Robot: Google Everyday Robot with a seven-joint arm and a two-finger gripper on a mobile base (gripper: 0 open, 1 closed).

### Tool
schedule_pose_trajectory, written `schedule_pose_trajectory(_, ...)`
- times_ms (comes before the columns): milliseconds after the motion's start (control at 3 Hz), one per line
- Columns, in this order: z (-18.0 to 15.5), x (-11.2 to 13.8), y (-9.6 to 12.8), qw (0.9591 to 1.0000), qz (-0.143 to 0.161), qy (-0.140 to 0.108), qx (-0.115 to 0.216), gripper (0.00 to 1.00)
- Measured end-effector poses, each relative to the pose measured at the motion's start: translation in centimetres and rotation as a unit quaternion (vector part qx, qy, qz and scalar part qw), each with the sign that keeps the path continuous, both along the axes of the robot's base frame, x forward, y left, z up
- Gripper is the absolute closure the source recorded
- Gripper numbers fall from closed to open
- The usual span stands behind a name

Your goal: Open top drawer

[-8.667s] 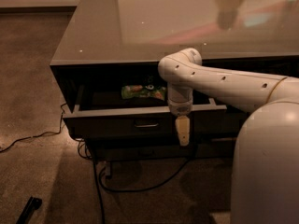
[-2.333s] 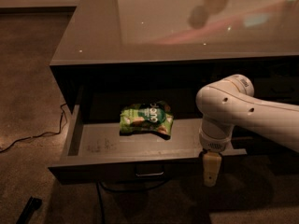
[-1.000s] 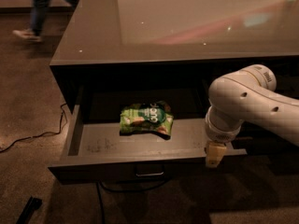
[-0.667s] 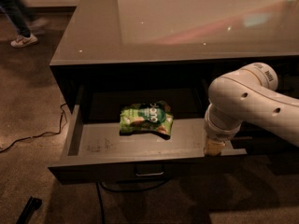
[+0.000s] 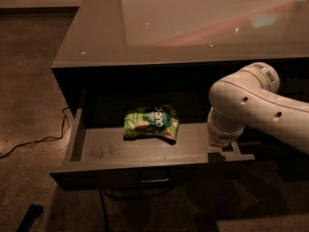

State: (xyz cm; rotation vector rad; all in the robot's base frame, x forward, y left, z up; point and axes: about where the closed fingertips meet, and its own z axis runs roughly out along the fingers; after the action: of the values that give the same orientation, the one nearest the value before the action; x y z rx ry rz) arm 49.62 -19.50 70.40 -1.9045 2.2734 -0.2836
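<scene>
The top drawer [image 5: 104,150] is pulled well out from under the tabletop. Its dark front [image 5: 96,178] faces me, with a small metal handle [image 5: 154,180] at its centre and a lighter grey floor and walls inside. A green snack bag [image 5: 150,124] lies on the drawer floor near the middle. My gripper [image 5: 213,142] is at the drawer's right end, just above the front right corner. It is mostly hidden behind my white wrist [image 5: 224,127]. It touches neither the handle nor the bag.
A glossy grey tabletop [image 5: 193,23] overhangs the drawer. My white arm [image 5: 270,110] reaches in from the right. A cable [image 5: 34,141] runs over the carpet at the left, and a dark flat object [image 5: 31,216] lies at the bottom left.
The drawer has come much further out than in the oldest frame. Over the last second my gripper rose a little at the drawer's front right corner. A person at top left walked out of view.
</scene>
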Motion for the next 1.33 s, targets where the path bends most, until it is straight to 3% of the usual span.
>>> schedule_pose_trajectory(333,-0.5,0.3,0.0,1.0000,0.001,0.003,0.001,1.00)
schedule_pose_trajectory(1000,-7.0,3.1,0.3,0.9988,0.016,0.044,0.012,1.00)
schedule_pose_trajectory(1333,-9.1,3.6,0.7,0.9979,0.017,0.063,-0.006,1.00)
